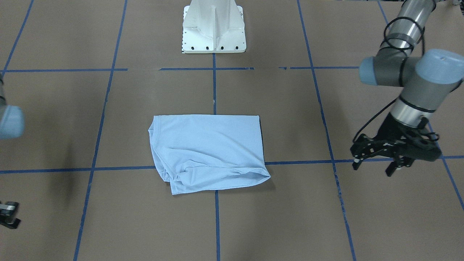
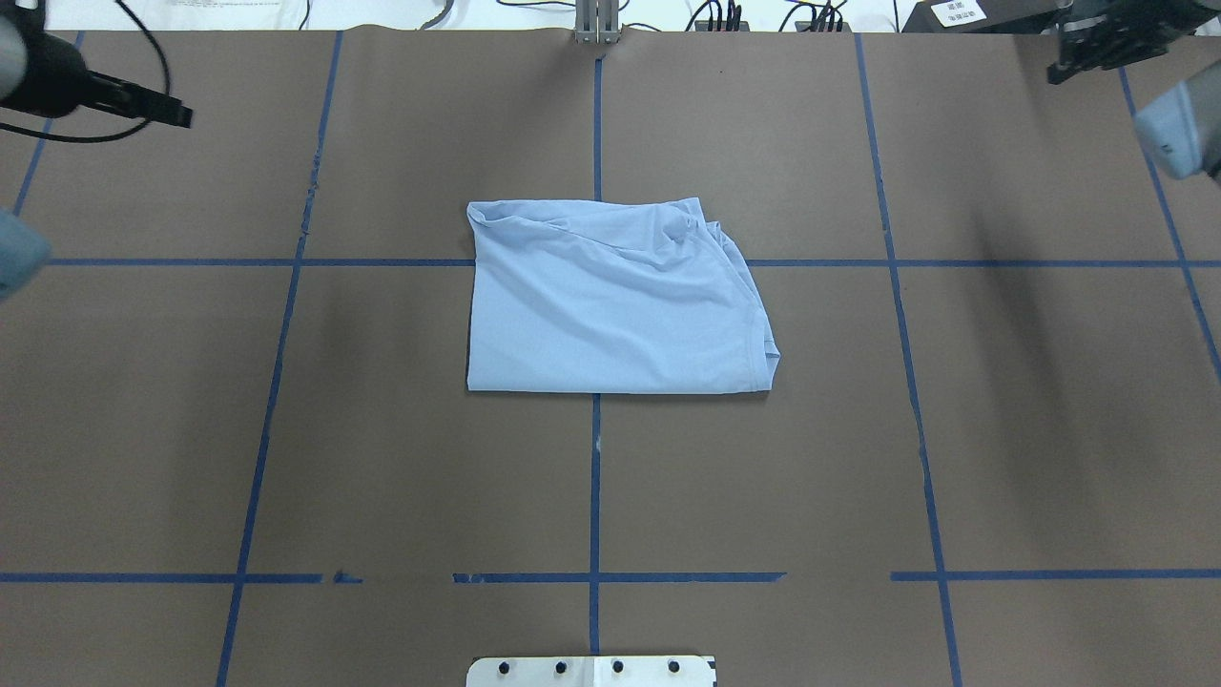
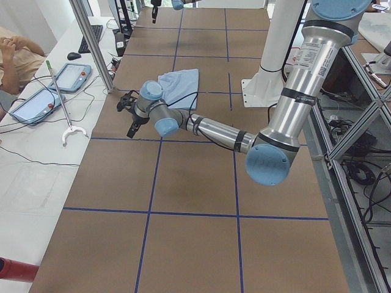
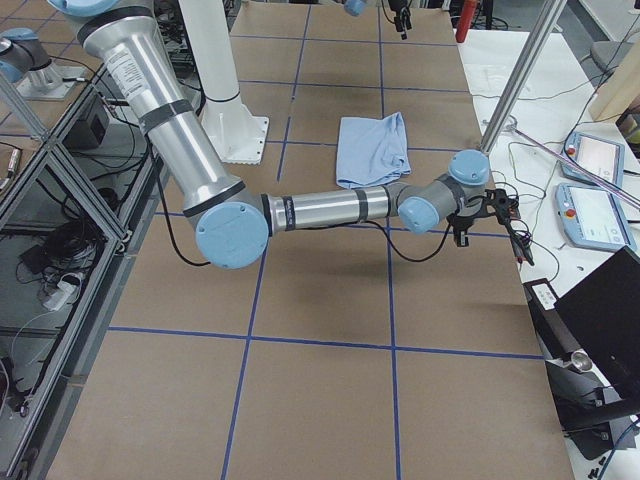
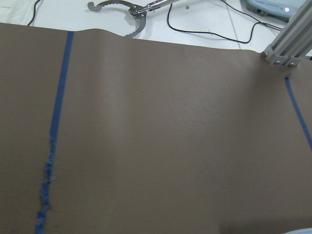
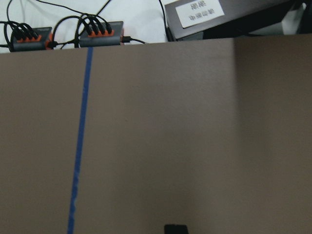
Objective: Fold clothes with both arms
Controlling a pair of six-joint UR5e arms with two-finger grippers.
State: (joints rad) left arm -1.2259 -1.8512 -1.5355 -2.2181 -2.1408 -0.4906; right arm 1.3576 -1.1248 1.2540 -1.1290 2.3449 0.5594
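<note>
1. You have the light blue T-shirt folded into a rectangle mid-table, its far edge rumpled.
2. The left gripper hangs well apart from it, fingers spread and empty; the right gripper's fingers are closed.
3. Likely only tidying remains.

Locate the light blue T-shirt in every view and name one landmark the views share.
Front-facing: T-shirt at centre, slightly low, below the white pedestal base.
Overhead: T-shirt at centre, slightly high; base at the bottom edge.
Exterior left: upper middle, left of the base.
Exterior right: upper middle, right of the base.
Left wrist: not clearly in it.
Right wrist: not in it.
Shared landmark: the white pedestal base.
</note>
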